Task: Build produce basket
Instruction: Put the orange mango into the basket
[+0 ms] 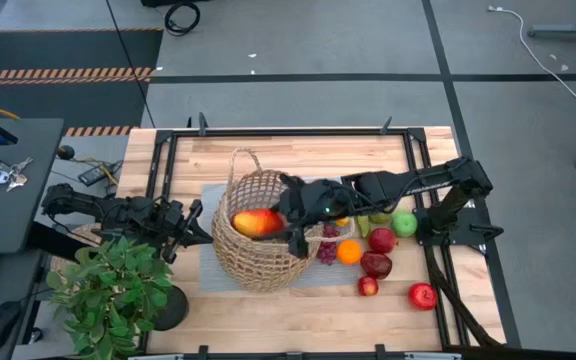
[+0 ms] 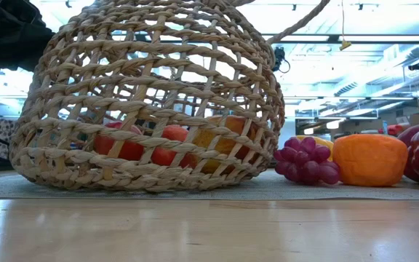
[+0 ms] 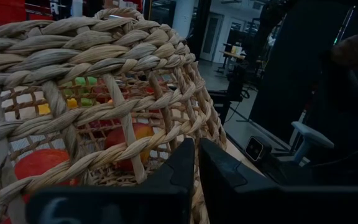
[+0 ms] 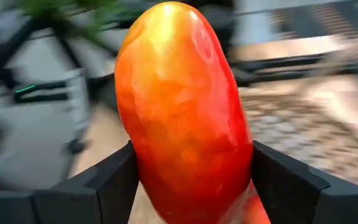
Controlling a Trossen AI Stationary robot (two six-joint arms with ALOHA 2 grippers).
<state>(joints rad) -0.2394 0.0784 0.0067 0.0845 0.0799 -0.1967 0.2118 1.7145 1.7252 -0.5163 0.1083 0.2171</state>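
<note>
Gripping the red-orange mango (image 4: 185, 118) between its fingers, the right end effector (image 1: 290, 214) hung over the upright wicker basket (image 1: 253, 255) on the desk (image 1: 298, 155). Grapes (image 2: 305, 161), an orange (image 2: 369, 160) and apples (image 1: 423, 295) lay beside it. The left end effector (image 3: 194, 180), pressed together, touched the weave.

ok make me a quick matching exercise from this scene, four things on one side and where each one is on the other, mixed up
Things:
1. mango
2. orange
3. potted plant
4. left gripper

Places:
A. at the table's front left corner
B. on the mat right of the basket, by the grapes
C. between the right gripper's fingers, over the basket
D. against the basket's left side

Pairs: 1-C, 2-B, 3-A, 4-D
</note>
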